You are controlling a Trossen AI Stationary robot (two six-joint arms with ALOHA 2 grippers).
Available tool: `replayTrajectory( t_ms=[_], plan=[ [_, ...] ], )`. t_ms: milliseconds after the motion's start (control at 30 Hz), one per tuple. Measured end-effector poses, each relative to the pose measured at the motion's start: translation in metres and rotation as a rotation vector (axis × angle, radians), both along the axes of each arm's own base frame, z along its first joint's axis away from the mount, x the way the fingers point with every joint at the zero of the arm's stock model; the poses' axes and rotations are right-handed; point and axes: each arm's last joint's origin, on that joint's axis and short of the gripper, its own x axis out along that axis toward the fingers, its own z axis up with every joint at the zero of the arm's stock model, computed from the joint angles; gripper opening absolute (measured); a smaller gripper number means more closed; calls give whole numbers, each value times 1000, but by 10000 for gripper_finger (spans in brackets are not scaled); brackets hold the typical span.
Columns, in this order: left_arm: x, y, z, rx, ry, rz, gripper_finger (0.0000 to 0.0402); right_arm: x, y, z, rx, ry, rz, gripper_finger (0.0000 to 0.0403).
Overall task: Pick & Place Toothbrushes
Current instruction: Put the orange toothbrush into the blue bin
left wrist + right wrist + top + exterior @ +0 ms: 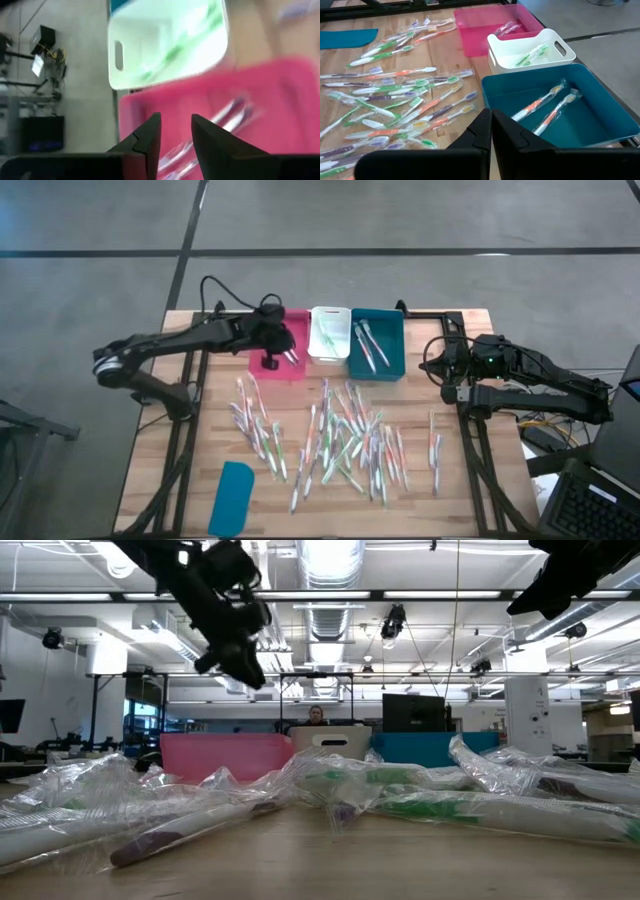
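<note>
Hovering over the pink bin [283,350], the left gripper [270,360] has its fingers [150,135] parted with nothing between them; wrapped toothbrushes lie in the bin beneath. White bin [329,332], middle of the far row: green-accented brushes. Teal bin [555,110], right of it: two orange-accented brushes. Loose toothbrushes [340,442], dozens, lie scattered across the wooden table [450,500] nearer than the bins. Teal lid [232,497]: near left. Right gripper [491,131]: fingers pressed together, empty, at the table's right side.
</note>
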Motion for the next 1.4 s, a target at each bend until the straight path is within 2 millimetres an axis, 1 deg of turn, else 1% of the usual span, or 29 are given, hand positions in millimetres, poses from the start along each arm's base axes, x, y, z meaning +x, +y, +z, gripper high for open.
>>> replayTrajectory(
  t_ms=[100,200,267,400,533,700,900,1000,1100,1167,1267,1333,1400],
  plan=[
    [-2,-11,11,-75,-107,17,108,0,0,0,0,0,0,8],
    [-3,-23,19,-160,-192,-9,104,0,0,0,0,0,0,8],
    [-4,-29,23,-219,-235,-37,102,0,0,0,-8,2,3,8],
    [-4,-38,27,-353,-303,-42,98,0,0,0,-44,11,18,8],
    [2,-46,23,-414,-374,-37,94,0,0,0,-45,9,16,8],
    [10,-63,6,-403,-498,-129,94,10,-3,10,-116,-86,31,8],
    [13,-80,-3,-372,-705,-242,94,31,-8,34,-184,-333,20,8],
    [12,-84,-2,-352,-789,-282,94,44,-12,44,-173,-453,3,8],
    [12,-85,1,-336,-840,-300,94,61,-16,49,-180,-527,-2,8],
    [12,-85,4,-334,-857,-302,94,74,-19,47,-200,-537,3,8],
    [13,-85,5,-334,-861,-303,94,94,-24,42,-198,-479,36,8],
    [12,-85,5,-334,-860,-302,94,107,-26,40,-164,-438,67,8],
    [12,-85,3,-337,-853,-300,94,120,-28,40,-93,-409,112,8]
  ],
)
